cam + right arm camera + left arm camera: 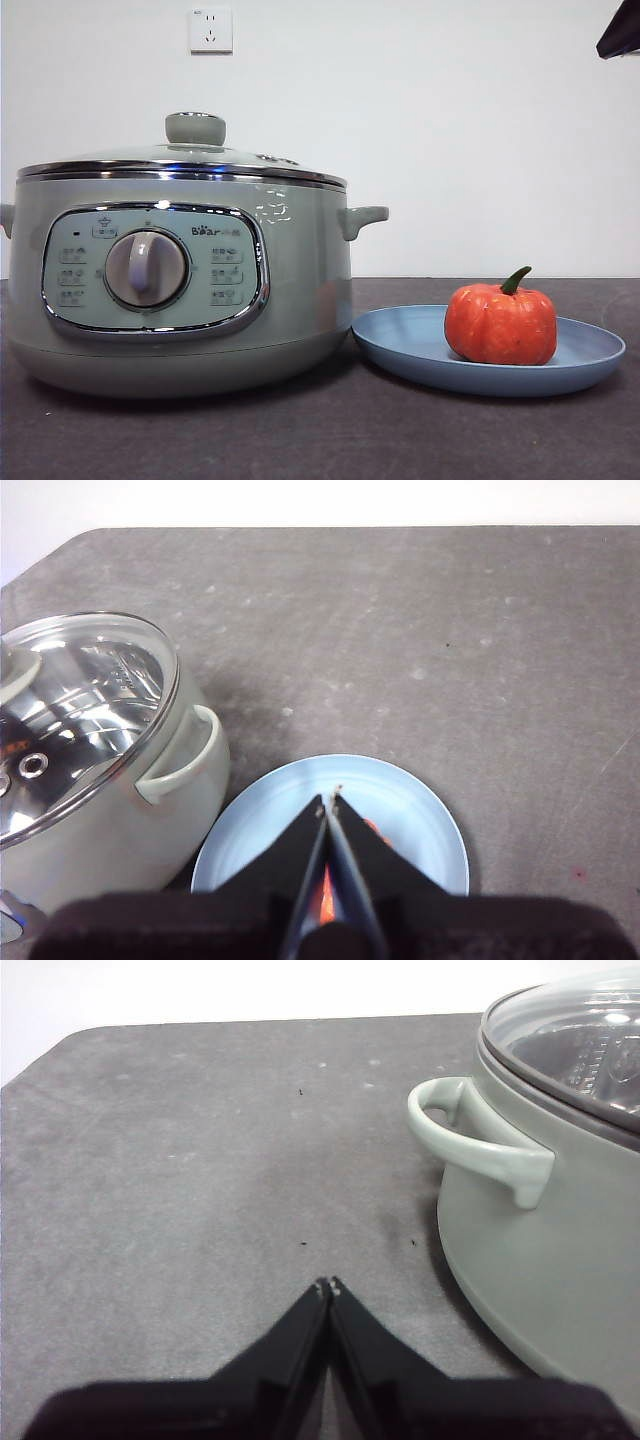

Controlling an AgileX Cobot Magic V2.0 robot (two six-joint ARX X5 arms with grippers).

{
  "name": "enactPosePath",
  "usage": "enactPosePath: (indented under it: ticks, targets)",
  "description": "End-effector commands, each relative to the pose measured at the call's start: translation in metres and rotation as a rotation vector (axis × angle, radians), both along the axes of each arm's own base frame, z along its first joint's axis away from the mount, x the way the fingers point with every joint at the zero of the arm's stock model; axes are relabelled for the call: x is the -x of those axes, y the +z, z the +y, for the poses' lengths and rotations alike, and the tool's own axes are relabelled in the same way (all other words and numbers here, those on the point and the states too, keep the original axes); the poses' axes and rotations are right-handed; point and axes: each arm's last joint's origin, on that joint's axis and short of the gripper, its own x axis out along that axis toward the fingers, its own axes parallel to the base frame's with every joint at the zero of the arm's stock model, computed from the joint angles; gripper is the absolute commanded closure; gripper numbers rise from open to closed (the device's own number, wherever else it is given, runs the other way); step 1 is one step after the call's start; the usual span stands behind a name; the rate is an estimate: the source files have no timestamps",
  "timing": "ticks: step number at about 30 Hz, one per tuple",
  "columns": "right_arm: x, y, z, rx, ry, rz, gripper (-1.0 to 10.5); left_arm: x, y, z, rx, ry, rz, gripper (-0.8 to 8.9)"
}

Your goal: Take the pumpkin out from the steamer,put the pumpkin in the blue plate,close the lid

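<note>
The orange-red pumpkin with its green stem sits in the blue plate, to the right of the sage-green steamer. The glass lid rests closed on the steamer, green knob up. My right gripper is shut and empty, high above the plate; only slivers of the pumpkin show past its jaws. It shows as a black tip at the front view's top right corner. My left gripper is shut and empty over bare table beside the steamer's side handle.
The dark grey table runs under everything. A white wall with a socket stands behind. The steamer's lid and handle lie close beside the plate.
</note>
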Motion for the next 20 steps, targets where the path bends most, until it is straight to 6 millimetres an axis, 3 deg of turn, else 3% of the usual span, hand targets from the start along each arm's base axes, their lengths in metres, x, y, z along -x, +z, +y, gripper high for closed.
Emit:
enactPosePath:
  ticks: [1, 8, 12, 17, 20]
  targets:
    - [0.000, -0.002, 0.000, -0.005, -0.006, 0.004, 9.4, 0.000, -0.005, 0.000, 0.007, -0.001, 0.019, 8.15]
    - [0.001, -0.002, 0.000, -0.004, -0.001, 0.004, 9.4, 0.000, -0.005, 0.000, 0.007, -0.001, 0.019, 8.15]
    - [0.010, -0.001, -0.010, 0.110, 0.023, -0.086, 9.4, 0.000, -0.005, 0.000, 0.007, -0.001, 0.019, 8.15]
    - [0.019, -0.027, -0.027, 0.173, 0.093, -0.283, 9.4, 0.000, -0.005, 0.000, 0.007, -0.001, 0.019, 8.15]
    - [0.024, -0.048, -0.040, 0.153, 0.014, -0.353, 9.4, 0.000, -0.005, 0.000, 0.007, -0.001, 0.019, 8.15]
